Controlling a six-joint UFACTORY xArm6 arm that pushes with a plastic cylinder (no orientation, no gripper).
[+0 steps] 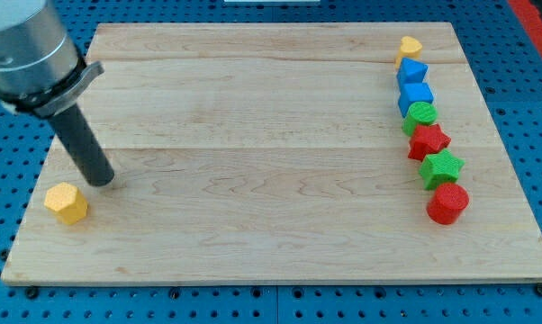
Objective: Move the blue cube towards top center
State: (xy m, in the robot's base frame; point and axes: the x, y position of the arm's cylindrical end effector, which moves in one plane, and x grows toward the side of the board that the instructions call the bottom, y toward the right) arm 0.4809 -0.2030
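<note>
The blue cube [417, 95] sits in a column of blocks at the view's right, below a blue wedge-shaped block [411, 72] and above a green round block [421, 114]. My tip [101, 179] rests on the wooden board [253, 135] at the view's far left, far from the blue cube. A yellow hexagonal block [67, 202] lies just below and left of my tip, apart from it.
The right column runs from a yellow heart-shaped block [410, 46] at the top, through the blues and green, to a red star [428, 139], a green star [441, 166] and a red cylinder [447, 202]. Blue pegboard surrounds the board.
</note>
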